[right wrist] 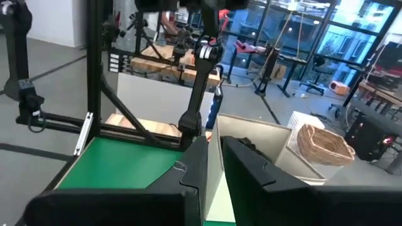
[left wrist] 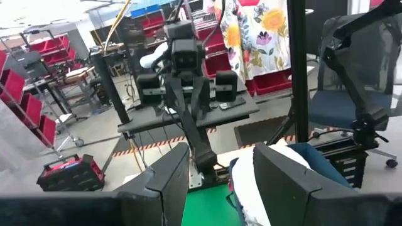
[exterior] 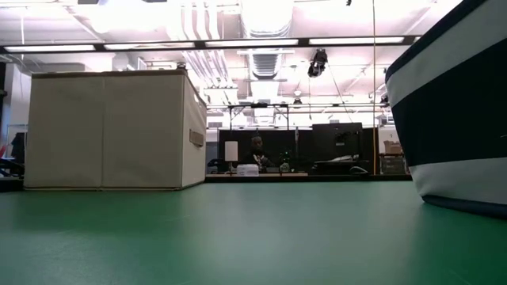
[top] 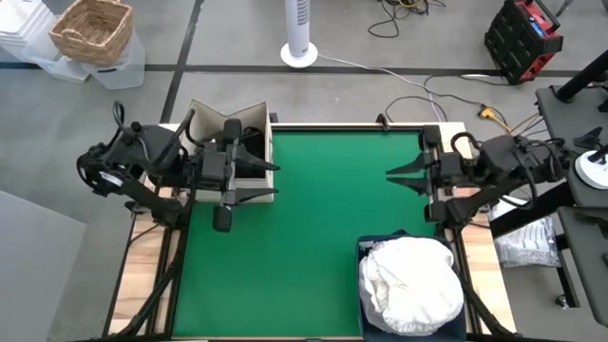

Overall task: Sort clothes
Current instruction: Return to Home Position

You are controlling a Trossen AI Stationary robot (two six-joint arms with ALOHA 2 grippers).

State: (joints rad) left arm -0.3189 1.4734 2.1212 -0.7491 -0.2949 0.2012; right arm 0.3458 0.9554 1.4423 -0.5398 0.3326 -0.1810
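- White clothes (top: 410, 275): fill navy bin (top: 363, 256), near right on table (top: 313, 228).
- Dark cloth (top: 253, 142): lies in beige box (top: 204, 119), far left.
- Left hand (top: 269, 181): hangs over box, fingers apart.
- Right hand (top: 399, 180): hangs far right, fingers slightly apart.

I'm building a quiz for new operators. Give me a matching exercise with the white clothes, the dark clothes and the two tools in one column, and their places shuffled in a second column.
Things:
1. white clothes
2. dark clothes
3. left tool
4. right tool

Places:
A. over the green mat near its right edge, short of the bin
B. inside the beige box
C. piled in the blue bin
D. at the beige box's side that faces the mat

Pairs: 1-C, 2-B, 3-D, 4-A
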